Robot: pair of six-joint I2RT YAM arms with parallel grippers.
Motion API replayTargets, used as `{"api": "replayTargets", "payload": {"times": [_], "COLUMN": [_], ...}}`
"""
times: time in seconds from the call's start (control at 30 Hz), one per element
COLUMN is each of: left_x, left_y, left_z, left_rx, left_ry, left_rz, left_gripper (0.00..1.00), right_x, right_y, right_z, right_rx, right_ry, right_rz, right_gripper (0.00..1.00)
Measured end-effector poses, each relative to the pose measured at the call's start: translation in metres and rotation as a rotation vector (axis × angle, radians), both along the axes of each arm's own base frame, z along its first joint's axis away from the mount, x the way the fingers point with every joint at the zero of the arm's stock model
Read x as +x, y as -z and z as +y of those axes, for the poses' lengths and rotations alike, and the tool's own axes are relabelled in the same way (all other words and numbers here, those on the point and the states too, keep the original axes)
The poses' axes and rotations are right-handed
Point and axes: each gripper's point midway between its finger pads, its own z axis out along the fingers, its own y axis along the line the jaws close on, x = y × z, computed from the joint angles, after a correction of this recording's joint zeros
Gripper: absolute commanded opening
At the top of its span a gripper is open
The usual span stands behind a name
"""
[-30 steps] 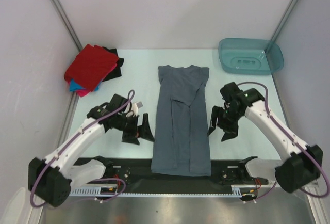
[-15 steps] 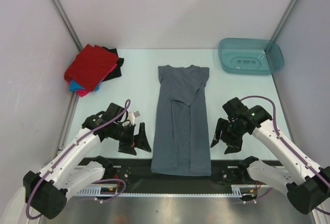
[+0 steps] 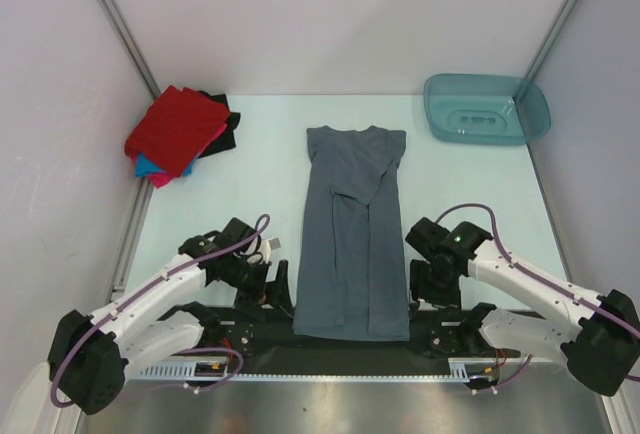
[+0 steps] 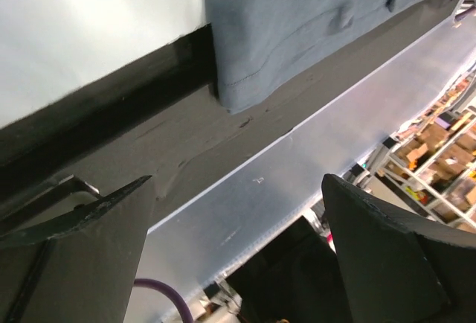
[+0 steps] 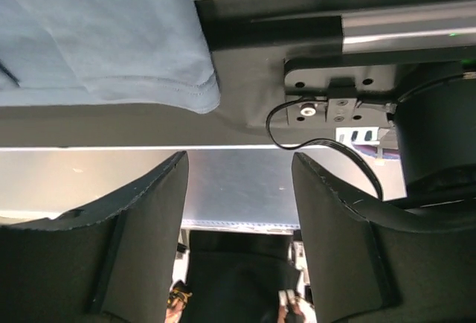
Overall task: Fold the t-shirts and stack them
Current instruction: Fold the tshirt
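Observation:
A slate grey-blue t-shirt [image 3: 350, 234] lies lengthwise in the middle of the table, its sides folded in and its hem on the black strip at the near edge. My left gripper [image 3: 277, 286] is low beside the hem's left corner, open and holding nothing. In the left wrist view that corner of the t-shirt [image 4: 249, 88] lies beyond the left gripper [image 4: 238, 183]. My right gripper [image 3: 428, 290] is beside the hem's right corner, also open and empty. The right wrist view shows that part of the t-shirt [image 5: 97, 33] up and left of the right gripper [image 5: 239, 158]. Folded t-shirts [image 3: 178, 126] are piled at the back left, red on top.
A teal plastic tub [image 3: 487, 109] stands at the back right. A black strip [image 3: 350, 349] and a metal rail run along the near edge between the arm bases. The right arm's base plate [image 5: 335, 92] and a looped cable [image 5: 312, 144] sit close to the right gripper.
Both arms have drawn back toward the near edge and dropped beside the grey-blue t-shirt's hem corners. The right jaws have narrowed a little. The t-shirt has not moved.

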Motion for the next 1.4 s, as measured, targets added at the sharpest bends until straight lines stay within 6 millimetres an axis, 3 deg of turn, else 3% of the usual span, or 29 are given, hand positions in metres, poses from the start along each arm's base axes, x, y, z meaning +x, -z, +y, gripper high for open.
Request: {"api": "replayTargets", "payload": {"times": [0.17, 0.47, 0.77, 1.1, 1.4], "left_x": [0.008, 0.019, 0.003, -0.001, -0.003], "left_y": [0.001, 0.017, 0.043, 0.057, 0.059], "left_z": [-0.008, -0.037, -0.044, -0.055, -0.065], "left_rx": [-0.007, -0.023, 0.024, 0.032, 0.052], "left_ry": [0.005, 0.042, 0.115, 0.144, 0.169], "left_rz": [-0.044, -0.085, -0.065, -0.102, -0.112], "left_gripper": [1.00, 1.00, 0.98, 0.96, 0.84], "right_x": [0.003, -0.002, 0.000, -0.006, -0.009], "right_y": [0.005, 0.034, 0.050, 0.065, 0.066], "right_z": [0.012, 0.022, 0.026, 0.031, 0.033], "right_rx": [0.039, 0.052, 0.047, 0.060, 0.061], "right_ry": [-0.030, -0.072, -0.080, -0.094, -0.119], "right_rz": [-0.032, -0.029, -0.042, -0.003, 0.020], "right_gripper": [0.61, 0.61, 0.59, 0.54, 0.42]}}
